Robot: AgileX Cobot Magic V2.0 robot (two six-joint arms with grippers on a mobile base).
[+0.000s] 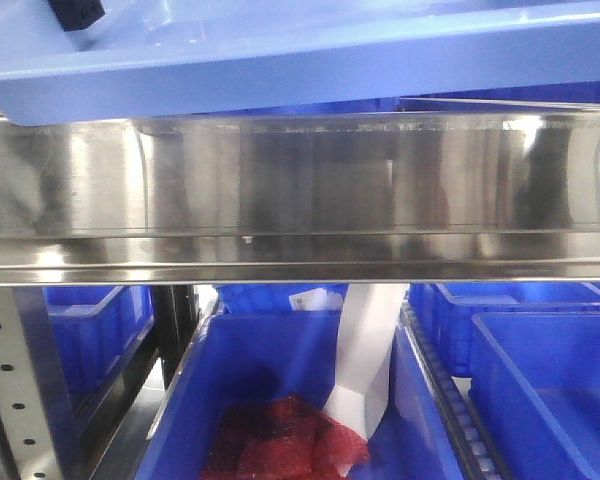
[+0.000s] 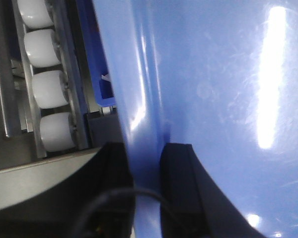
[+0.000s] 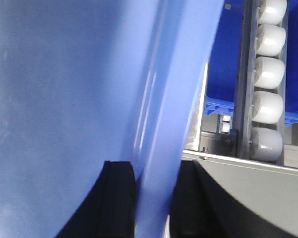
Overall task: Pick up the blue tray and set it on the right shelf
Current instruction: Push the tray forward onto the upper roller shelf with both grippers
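The right shelf (image 1: pixel 300 190) fills my front view, its wide steel rail running across just under the blue tray (image 1: pixel 280 60). I hold the tray in the air above that rail, slanted so its left end hangs lower than its right and comes close to the metal. Below the rail sit deep blue bins (image 1: pixel 540 380), which are no part of this job. Each wrist view shows the tray's glossy wall beside a track of white rollers (image 2: pixel 49 89); I cannot tell whether they belong to the level I am aiming for. I judge the tray to be at the shelf's mouth and not yet set down. My left gripper (image 2: pixel 148 183) is clamped on the tray's rim, one black finger on each side of the plastic, and my right gripper (image 3: pixel 154 198) pinches the opposite rim the same way. To do this well I would first lift the left end until the tray is level and clear of the rail. Then I would carry it forward with both arms at one pace so the rim does not twist in my grip, lower it flat, and let go only once its weight rests on the shelf. The plastic looks slick, so a slack pinch could let it slide.
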